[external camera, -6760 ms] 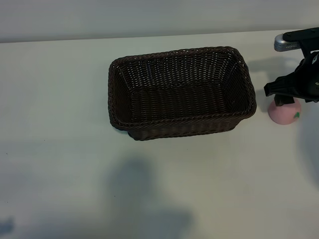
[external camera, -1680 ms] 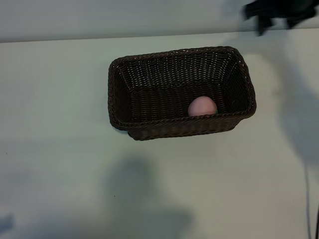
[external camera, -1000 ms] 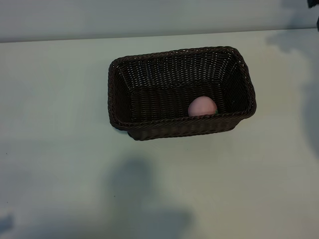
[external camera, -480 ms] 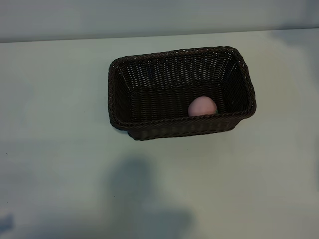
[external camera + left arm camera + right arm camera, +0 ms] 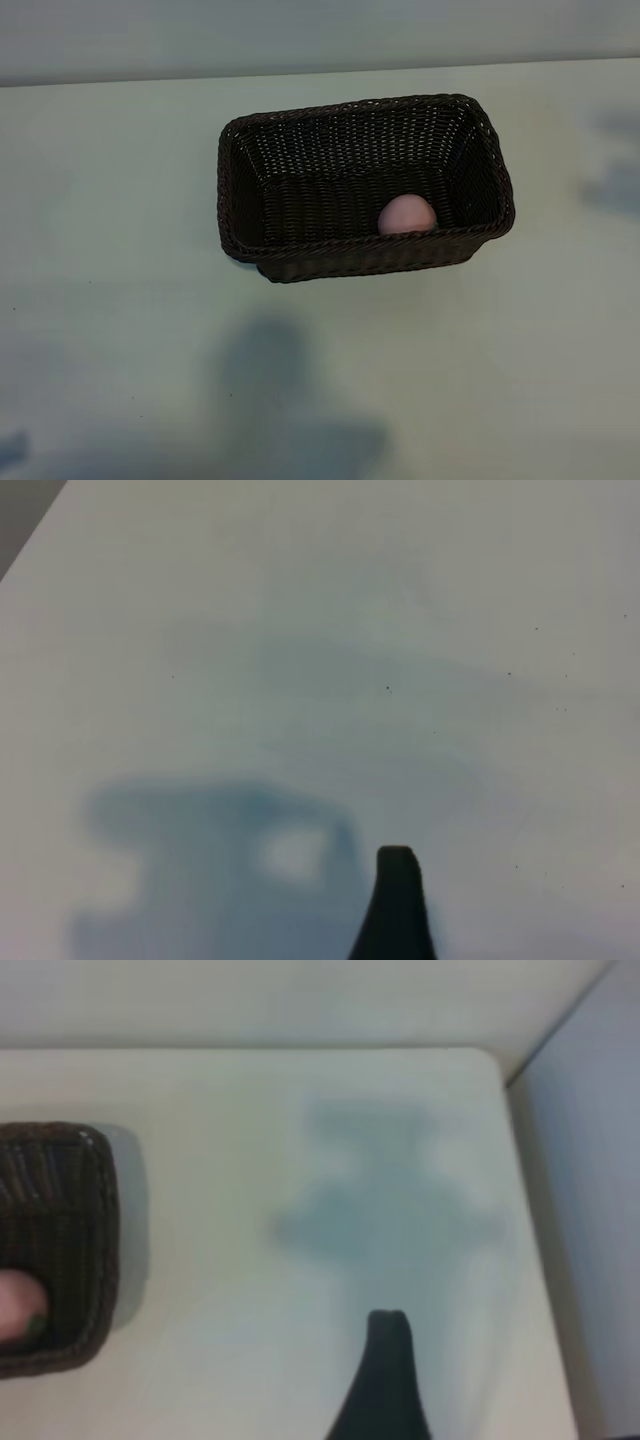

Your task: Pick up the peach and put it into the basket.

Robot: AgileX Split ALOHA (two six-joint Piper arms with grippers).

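The pale-pink peach [image 5: 406,215] lies inside the dark-brown wicker basket [image 5: 360,243], against its near wall toward the right end. Neither arm appears in the exterior view. In the right wrist view a corner of the basket [image 5: 60,1210] shows with the peach [image 5: 18,1305] in it, well apart from the one dark fingertip [image 5: 388,1332] that shows; nothing is held there. In the left wrist view a single dark fingertip [image 5: 397,875] hangs over bare table, holding nothing.
The pale table [image 5: 120,300] surrounds the basket on all sides. Its far right corner [image 5: 490,1060] and a grey wall [image 5: 590,1210] beside it show in the right wrist view. Soft arm shadows lie on the table.
The last dark bit of the right arm at the upper right has left the exterior view, and its shadow has drifted down the right side. The peach and basket have not moved.
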